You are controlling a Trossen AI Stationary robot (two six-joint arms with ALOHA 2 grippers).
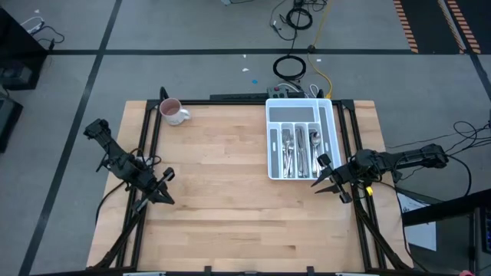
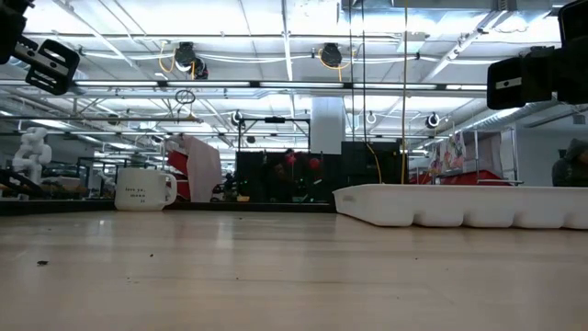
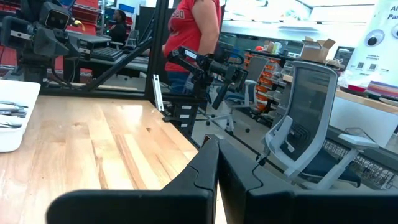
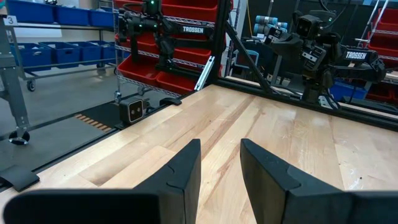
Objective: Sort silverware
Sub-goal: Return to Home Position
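The silverware [image 1: 295, 149] lies in the long compartments of a white tray [image 1: 326, 115] at the table's far right; the low view shows the tray's wall [image 2: 459, 204]. Some pieces [image 3: 11, 112] show again in the left wrist view. My left gripper [image 1: 166, 193] hovers shut over the table's left side, its fingers meeting [image 3: 216, 155]. My right gripper [image 1: 322, 175] hovers open just near of the tray, with nothing in the gap between its fingers [image 4: 221, 155]. Both point level across the table.
A pink-and-white mug [image 1: 173, 112] stands at the far left corner, also in the low view [image 2: 144, 188]. Bare wooden tabletop [image 1: 230, 192] lies between the arms. A person in a red shirt [image 3: 194, 25] stands beyond the table.
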